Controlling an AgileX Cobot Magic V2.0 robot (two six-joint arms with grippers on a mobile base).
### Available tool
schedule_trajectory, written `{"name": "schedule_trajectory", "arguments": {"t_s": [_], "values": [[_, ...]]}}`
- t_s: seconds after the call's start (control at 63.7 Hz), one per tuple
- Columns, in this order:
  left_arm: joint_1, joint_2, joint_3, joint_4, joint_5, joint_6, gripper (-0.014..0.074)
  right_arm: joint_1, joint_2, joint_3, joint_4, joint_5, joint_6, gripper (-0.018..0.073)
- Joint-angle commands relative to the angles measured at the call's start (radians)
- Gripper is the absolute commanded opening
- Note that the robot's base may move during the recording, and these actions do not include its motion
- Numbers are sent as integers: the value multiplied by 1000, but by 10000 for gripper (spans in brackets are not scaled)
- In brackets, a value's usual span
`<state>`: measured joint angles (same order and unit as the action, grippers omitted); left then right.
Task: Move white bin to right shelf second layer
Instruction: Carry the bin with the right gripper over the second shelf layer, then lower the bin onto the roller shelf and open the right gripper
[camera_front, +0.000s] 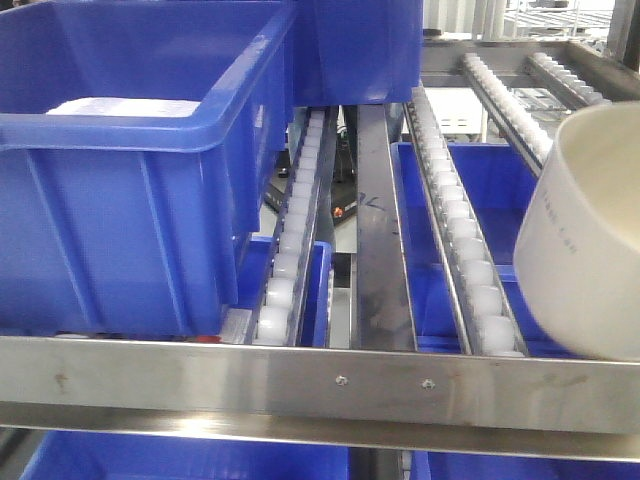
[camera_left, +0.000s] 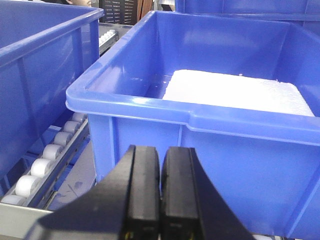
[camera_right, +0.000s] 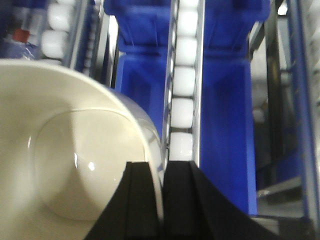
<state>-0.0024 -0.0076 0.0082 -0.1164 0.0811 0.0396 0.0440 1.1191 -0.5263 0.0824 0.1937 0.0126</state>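
The cream-white smooth plastic bin (camera_front: 585, 250), a rounded-square tub, hangs tilted at the right edge of the front view, its open mouth turned up and to the right and faint grey lettering on its side. Its lower part sits just behind the flat steel front rail (camera_front: 320, 385) of the stainless steel roller shelf level (camera_front: 455, 240); whether it touches the rollers cannot be told. In the right wrist view, the right gripper (camera_right: 161, 200) pinches the bin's rim wall, one black finger (camera_right: 140, 205) inside the tub and the other outside, with the thin cream wall clamped between them. Beyond the bin in that view, a lane of small white rollers (camera_right: 184, 80) runs away between blue crates on the level below.

On the near left of the same shelf level stands a large blue rectangular plastic crate (camera_front: 130, 170) holding a flat white sheet-like object (camera_left: 235, 92). A second blue crate (camera_front: 355, 50) sits farther back, behind it. The left gripper (camera_left: 160, 190) hovers just in front of the large crate's near wall, its two black fingers pressed together with nothing between them. Further blue crates (camera_front: 190, 458) show on the level beneath the front rail.
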Motion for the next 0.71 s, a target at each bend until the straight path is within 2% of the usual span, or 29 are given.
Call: {"name": "schedule_trajectory", "arguments": {"t_s": [0.0, 0.188, 0.235, 0.33, 0.392, 0.44, 0.691], "values": [[-8, -16, 28, -1, -81, -5, 85, -8, 22, -40, 16, -107, 3, 55], [-8, -16, 28, -1, -81, -5, 85, -8, 48, -40, 43, -165, 3, 64], [-8, -16, 28, -1, -81, -5, 85, -8, 48, -40, 54, -182, 3, 92], [-8, -16, 28, -1, -81, -5, 85, -8, 48, -40, 61, -194, 3, 228], [-8, -16, 28, -1, -81, -5, 85, -8, 48, -40, 61, -194, 3, 358], [-8, -16, 28, -1, -81, -5, 85, -8, 48, -40, 61, -194, 3, 399], [-8, -16, 28, -1, -81, -5, 85, -8, -26, -43, 73, -194, 3, 339]]}}
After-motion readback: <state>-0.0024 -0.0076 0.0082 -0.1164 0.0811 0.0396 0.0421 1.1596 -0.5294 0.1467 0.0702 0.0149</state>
